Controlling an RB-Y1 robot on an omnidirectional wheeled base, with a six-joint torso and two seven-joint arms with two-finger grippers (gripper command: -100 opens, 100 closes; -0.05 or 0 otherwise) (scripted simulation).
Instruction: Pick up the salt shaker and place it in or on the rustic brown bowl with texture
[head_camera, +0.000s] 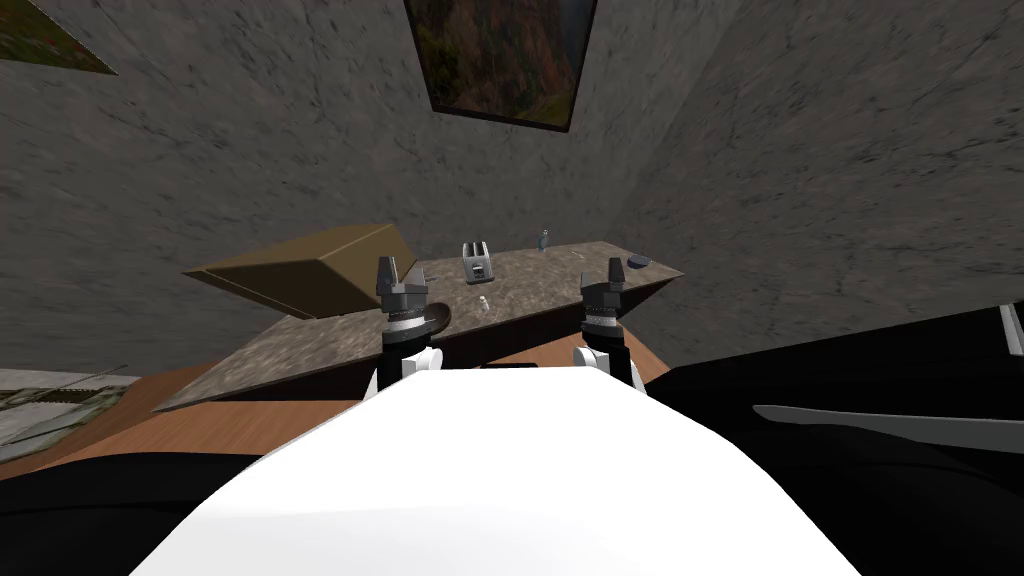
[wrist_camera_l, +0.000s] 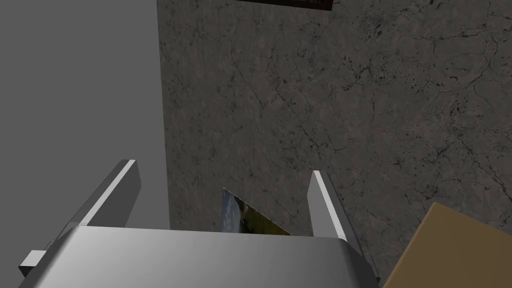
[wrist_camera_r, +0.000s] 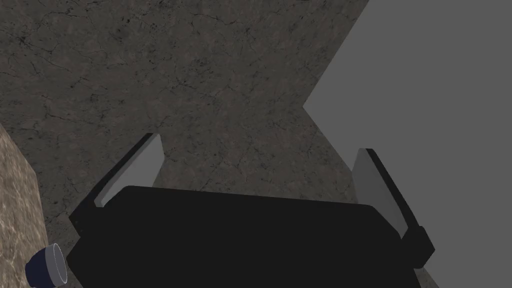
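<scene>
The salt shaker (head_camera: 483, 302) is a small white piece that stands upright on the stone-patterned counter (head_camera: 300, 345), close to the near edge. In the head view it lies between the two grippers, somewhat closer to the left one. Just behind it, on the far side, stands a grey toaster (head_camera: 476, 262).

The left gripper (head_camera: 397, 265) is raised in front of the counter, to the left of the shaker and apart from it. In the left wrist view the left gripper (wrist_camera_l: 221, 168) has its fingers (wrist_camera_l: 120, 187) spread wide, with nothing between them, and a corner of the brown box (wrist_camera_l: 450, 245) shows beside it. The same brown box (head_camera: 320, 265) sits on the far left part of the counter.

Just right of the left wrist a dark rounded shape (head_camera: 438, 318) lies on the counter. It is partly hidden by the arm, so I cannot tell for sure whether it is the bowl.

The right gripper (head_camera: 614, 268) is raised at the right end of the counter, well apart from the shaker. In its wrist view the right gripper (wrist_camera_r: 258, 143) is also spread open and empty.

A small dark blue cup (wrist_camera_r: 47, 261) with a light rim rests on the counter edge near the right gripper. A small bottle (head_camera: 543, 239) stands at the far edge of the counter.
</scene>
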